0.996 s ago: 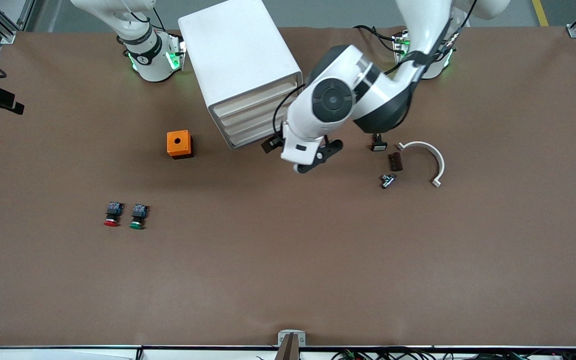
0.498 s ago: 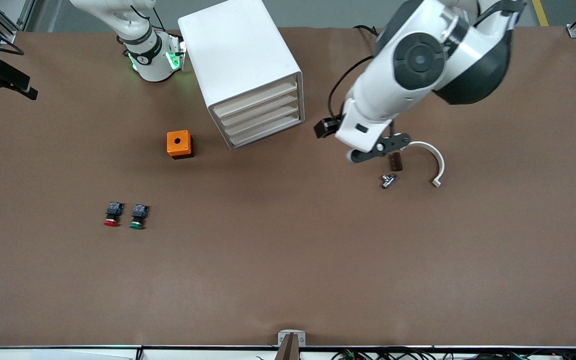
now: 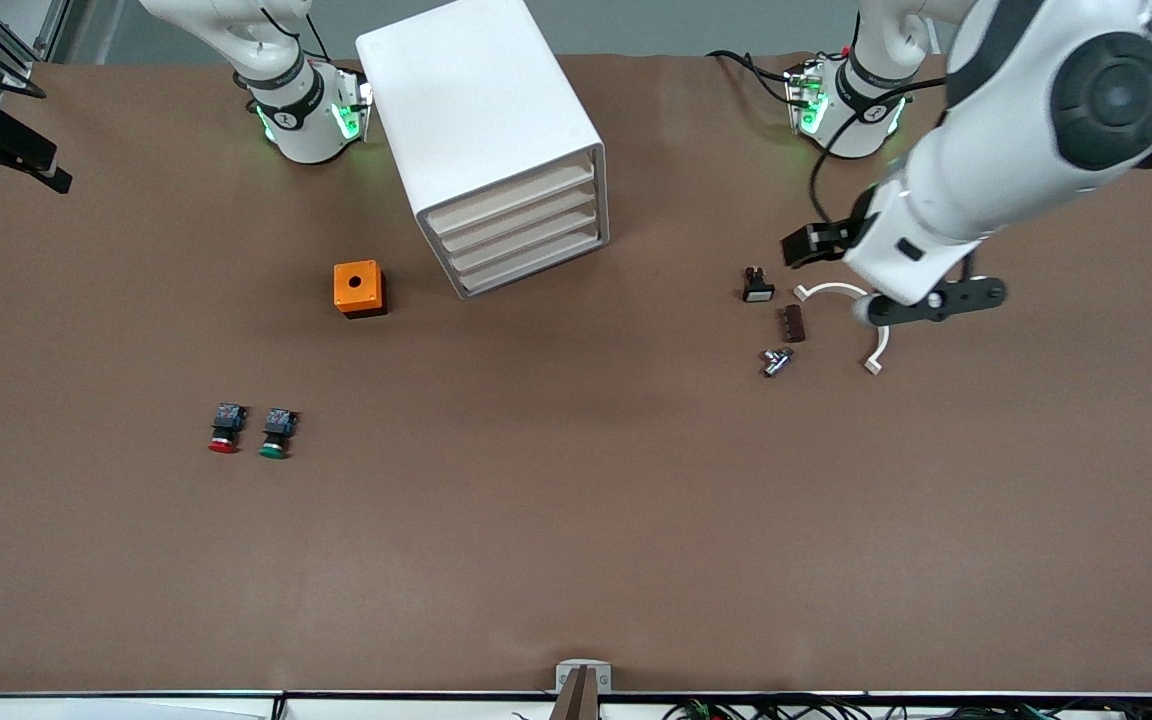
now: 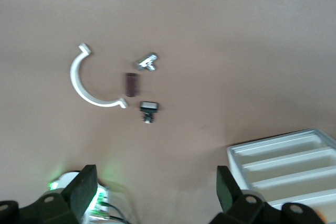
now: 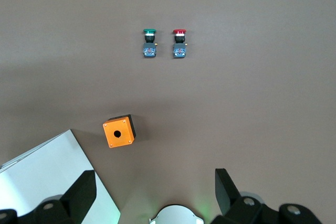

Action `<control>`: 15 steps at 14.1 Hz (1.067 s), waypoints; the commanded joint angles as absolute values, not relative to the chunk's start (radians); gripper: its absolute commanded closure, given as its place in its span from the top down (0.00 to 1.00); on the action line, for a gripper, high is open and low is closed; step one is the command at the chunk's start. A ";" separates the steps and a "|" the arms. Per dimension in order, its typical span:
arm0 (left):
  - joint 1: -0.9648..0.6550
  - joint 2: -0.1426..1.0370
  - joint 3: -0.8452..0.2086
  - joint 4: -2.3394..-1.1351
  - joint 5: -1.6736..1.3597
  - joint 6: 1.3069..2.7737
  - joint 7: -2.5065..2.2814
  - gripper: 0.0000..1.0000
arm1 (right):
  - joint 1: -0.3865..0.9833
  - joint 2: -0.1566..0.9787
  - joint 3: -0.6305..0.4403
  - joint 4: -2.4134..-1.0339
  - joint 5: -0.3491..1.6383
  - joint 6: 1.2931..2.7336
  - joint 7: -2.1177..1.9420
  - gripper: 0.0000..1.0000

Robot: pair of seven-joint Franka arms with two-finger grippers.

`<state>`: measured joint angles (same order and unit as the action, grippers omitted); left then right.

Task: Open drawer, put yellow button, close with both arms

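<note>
The white cabinet (image 3: 481, 120) stands between the two arm bases, and all its cream fronts are flush. The drawer (image 3: 511, 188) is the uppermost front and is shut. The yellow button is hidden from every view. My left gripper (image 3: 936, 302) hangs open and holds nothing, over a white curved clip (image 3: 874, 335) toward the left arm's end of the table. In the left wrist view its fingers (image 4: 84, 188) stand wide apart. My right gripper (image 5: 155, 192) is open and holds nothing, high over the right arm's base (image 5: 176, 214).
A red-capped button (image 3: 224, 430) and a green-capped one (image 3: 276, 433) lie side by side toward the right arm's end. An orange box (image 3: 359, 288) with a hole sits beside the cabinet. Near the clip lie a black-and-white part (image 3: 757, 286), a brown block (image 3: 791, 323) and a metal piece (image 3: 775, 361).
My left arm has swung away from the cabinet's front toward its own end of the table, rising, and now hangs over the curved clip. The right hand shifted slightly. Both grippers stayed open.
</note>
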<state>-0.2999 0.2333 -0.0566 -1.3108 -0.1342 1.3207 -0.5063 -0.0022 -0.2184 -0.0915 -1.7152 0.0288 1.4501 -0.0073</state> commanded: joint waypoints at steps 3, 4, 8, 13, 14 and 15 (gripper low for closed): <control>-0.137 0.060 -0.120 -1.515 -0.025 1.327 -0.281 1.00 | 0.005 -0.250 -0.089 -1.741 -0.012 1.465 -0.009 1.00; -0.108 0.042 -0.121 -1.540 -0.006 1.333 -0.247 1.00 | 0.005 -0.252 -0.089 -1.741 -0.012 1.465 -0.011 1.00; -0.038 -0.018 -0.085 -1.627 0.002 1.406 -0.094 1.00 | 0.006 -0.256 -0.087 -1.741 -0.021 1.466 -0.012 1.00; -0.003 -0.139 -0.029 -1.794 0.000 1.595 -0.041 1.00 | 0.009 -0.261 -0.089 -1.741 -0.023 1.465 -0.014 1.00; 0.017 -0.144 -0.029 -1.792 0.000 1.617 -0.041 1.00 | 0.009 -0.261 -0.089 -1.741 -0.023 1.465 -0.014 1.00; 0.026 -0.143 -0.029 -1.778 -0.002 1.626 -0.041 1.00 | 0.009 -0.261 -0.089 -1.741 -0.023 1.465 -0.014 1.00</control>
